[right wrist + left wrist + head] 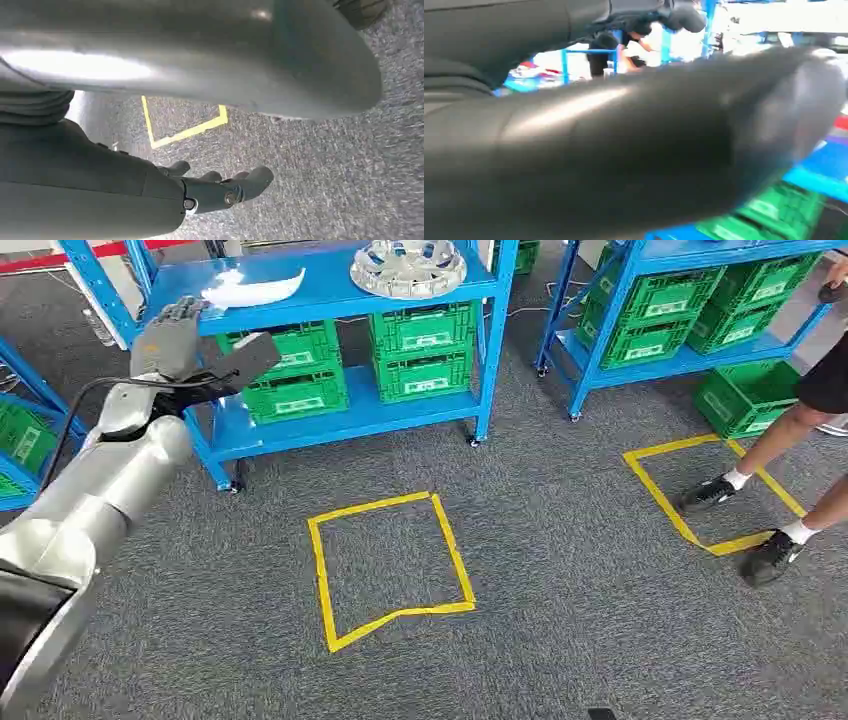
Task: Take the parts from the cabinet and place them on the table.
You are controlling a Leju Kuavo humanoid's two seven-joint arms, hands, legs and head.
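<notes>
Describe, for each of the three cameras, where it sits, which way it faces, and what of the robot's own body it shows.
Head view: high on the body, facing forward and down at the blue metal shelving rack; silver left arm and grey left hand show.
Left wrist view: behind the left hand, blurred; shares the green plastic crates with the head view.
Right wrist view: behind the right hand, facing grey carpet and yellow tape.
</notes>
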